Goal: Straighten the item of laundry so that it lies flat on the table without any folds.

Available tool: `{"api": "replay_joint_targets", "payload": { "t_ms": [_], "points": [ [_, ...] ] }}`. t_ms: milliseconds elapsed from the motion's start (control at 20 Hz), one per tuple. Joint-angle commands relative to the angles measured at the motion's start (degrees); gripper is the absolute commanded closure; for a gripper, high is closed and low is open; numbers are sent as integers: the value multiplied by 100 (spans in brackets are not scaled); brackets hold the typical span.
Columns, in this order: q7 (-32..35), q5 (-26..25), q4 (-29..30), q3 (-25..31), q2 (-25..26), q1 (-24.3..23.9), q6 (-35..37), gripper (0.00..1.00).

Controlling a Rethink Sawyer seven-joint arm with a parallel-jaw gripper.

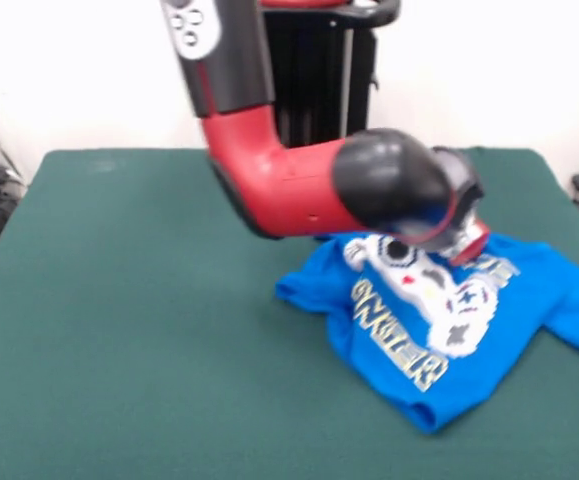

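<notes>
Green table [119, 330] is crossed by the arm [289, 185], lowered over the rumpled shirt [439, 330] at its right side, presumably for tugging flat, gripper state not discernible.

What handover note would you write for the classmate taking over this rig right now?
End effector: low over the shirt's upper edge; open or shut cannot be told.
Shirt: print side up, on the table, towards the picture's right.
Done: mostly spread, print readable.
Left: it lies askew and rumpled, with folds at the hem and sleeves; smooth them flat.
</notes>
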Motion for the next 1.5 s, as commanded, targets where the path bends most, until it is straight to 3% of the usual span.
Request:
{"api": "replay_joint_targets", "payload": {
  "t_ms": [50, 300, 800, 1050, 1300, 1500],
  "points": [
    [1513, 383, 805, -287, 212, 549, 573, 0],
    [1493, 542, 785, -508, 126, 736, 578, 0],
    [1273, 386, 899, -1015, -884, 911, 1022, 0],
    [1307, 319, 564, -1204, -1437, 1052, 1605, 0],
    [1218, 404, 132, -1110, -1683, 1018, 2155, 0],
    [1109, -3, -307, -1370, -1571, 1189, 1488, 0]
  ]
}}
